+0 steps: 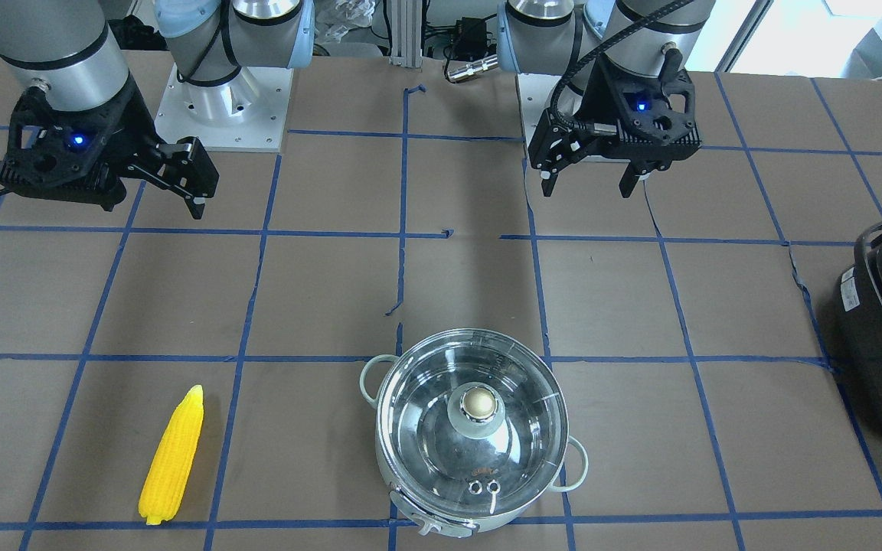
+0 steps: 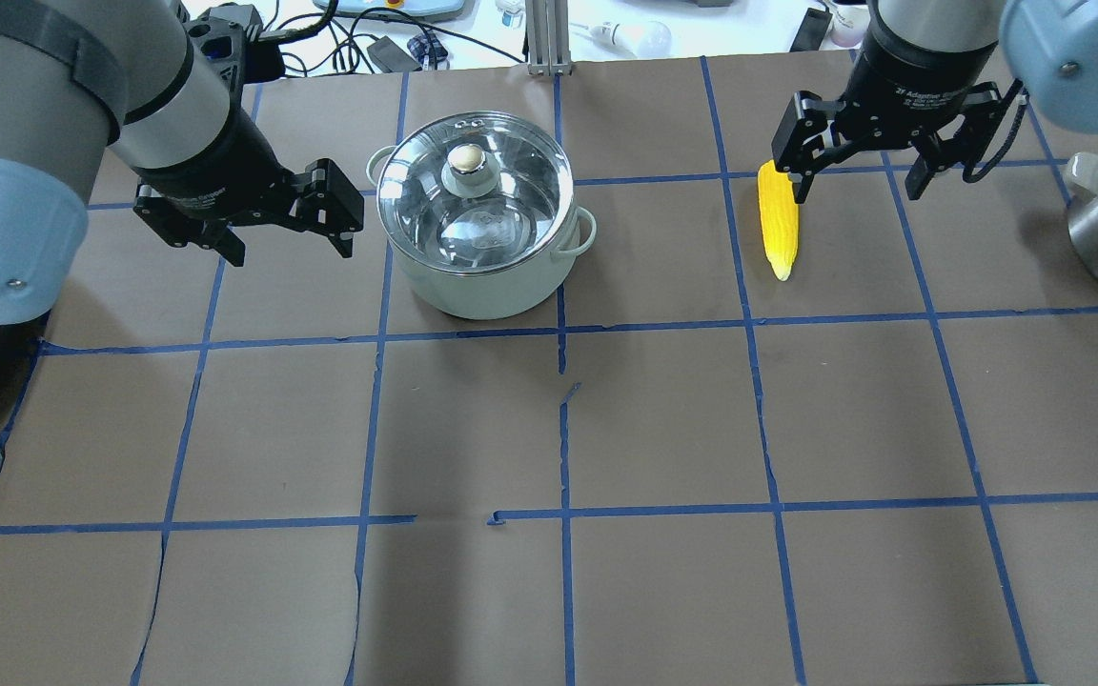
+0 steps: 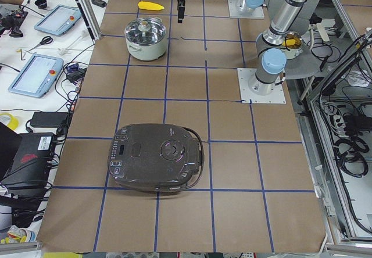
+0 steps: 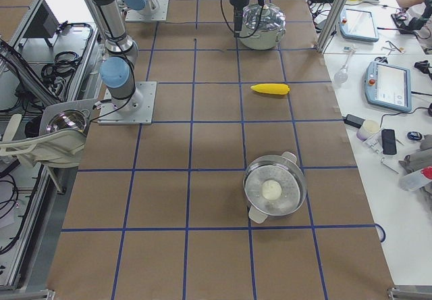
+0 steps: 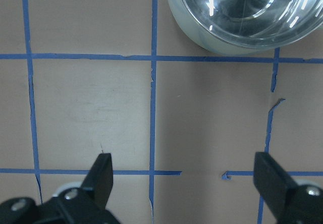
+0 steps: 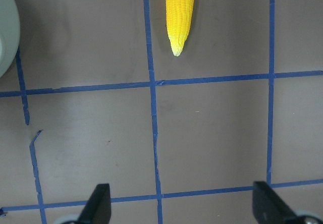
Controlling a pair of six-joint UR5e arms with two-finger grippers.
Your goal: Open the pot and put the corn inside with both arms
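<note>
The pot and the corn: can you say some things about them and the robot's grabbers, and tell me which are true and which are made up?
1. The glass lid is on the pot. True.
2. The corn is inside the pot. False: it lies on the table, apart from the pot.
3. The left gripper and the right gripper are both open and empty. True.
4. The left gripper is gripping the beige knob. False: nothing touches the knob, and this gripper hangs beside the pot.
5. The corn lies on the right gripper's side of the pot. True.
</note>
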